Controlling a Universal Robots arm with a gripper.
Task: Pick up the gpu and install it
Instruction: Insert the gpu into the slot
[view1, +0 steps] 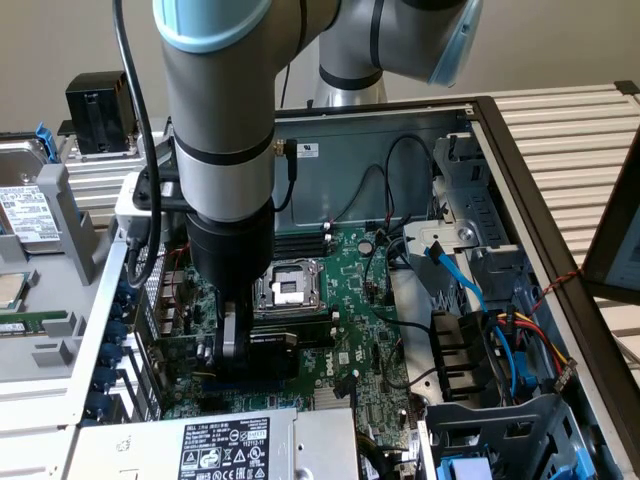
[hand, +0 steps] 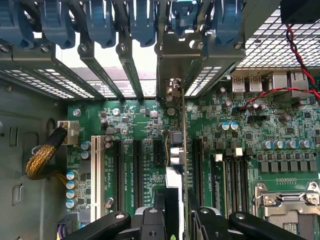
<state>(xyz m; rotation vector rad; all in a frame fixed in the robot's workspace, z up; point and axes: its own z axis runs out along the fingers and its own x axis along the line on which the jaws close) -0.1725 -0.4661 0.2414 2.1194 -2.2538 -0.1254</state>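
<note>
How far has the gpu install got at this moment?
Pickup looks done: the gripper is down inside the case, closed on the gpu, which stands edge-on over the motherboard, its bracket toward the rear slot openings. In hand: lowering it at an expansion slot. Whether it is fully seated cannot be told; release is left.

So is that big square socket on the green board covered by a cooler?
No, the socket on the motherboard sits bare in the exterior view, its metal frame and centre exposed beside the gripper.

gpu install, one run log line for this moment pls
gripper: shut on gpu | gpu: edge-on, upright over motherboard slots | place: inside open pc case
</note>
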